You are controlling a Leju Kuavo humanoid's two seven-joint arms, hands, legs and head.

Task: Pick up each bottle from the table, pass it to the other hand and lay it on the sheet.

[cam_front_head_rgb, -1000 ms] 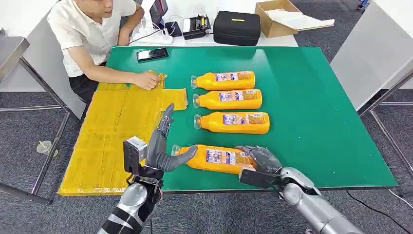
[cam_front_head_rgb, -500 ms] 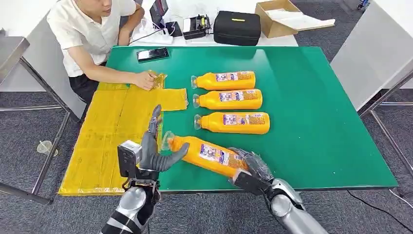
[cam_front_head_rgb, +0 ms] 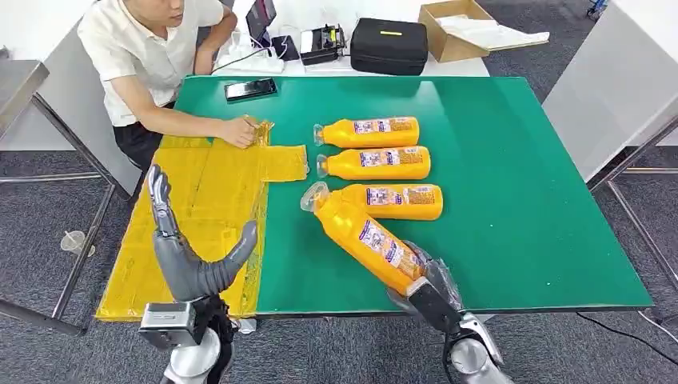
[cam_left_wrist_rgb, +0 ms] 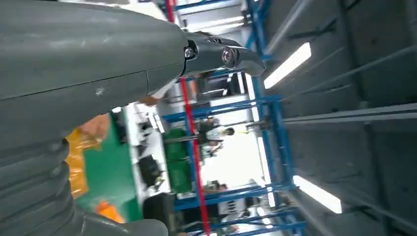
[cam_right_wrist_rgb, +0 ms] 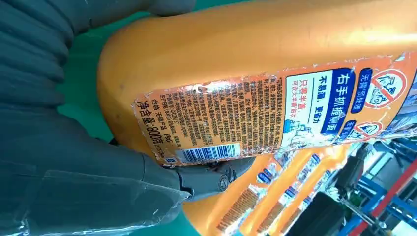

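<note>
My right hand (cam_front_head_rgb: 424, 282) grips the base end of an orange bottle (cam_front_head_rgb: 364, 237) with a printed label, lifted off the green table (cam_front_head_rgb: 512, 216) and tilted, its clear cap toward the far left. The right wrist view has the same bottle (cam_right_wrist_rgb: 255, 73) close up, the hand (cam_right_wrist_rgb: 64, 162) wrapped around it. My left hand (cam_front_head_rgb: 188, 248) is raised over the yellow sheet (cam_front_head_rgb: 192, 208), fingers spread and empty; the left wrist view holds its grey cover (cam_left_wrist_rgb: 74, 64). Three more orange bottles (cam_front_head_rgb: 376, 164) lie in a row on the table.
A person sits at the far left corner with a hand (cam_front_head_rgb: 240, 130) on the sheet's far edge. A phone (cam_front_head_rgb: 250, 88), a black case (cam_front_head_rgb: 389, 46), small devices and a cardboard box (cam_front_head_rgb: 460, 28) lie at the back. The table's near edge is under my wrists.
My right hand has lifted the near bottle off the table and tilted it, cap swinging up and away. My left hand has pulled back leftward over the sheet and turned upright.
</note>
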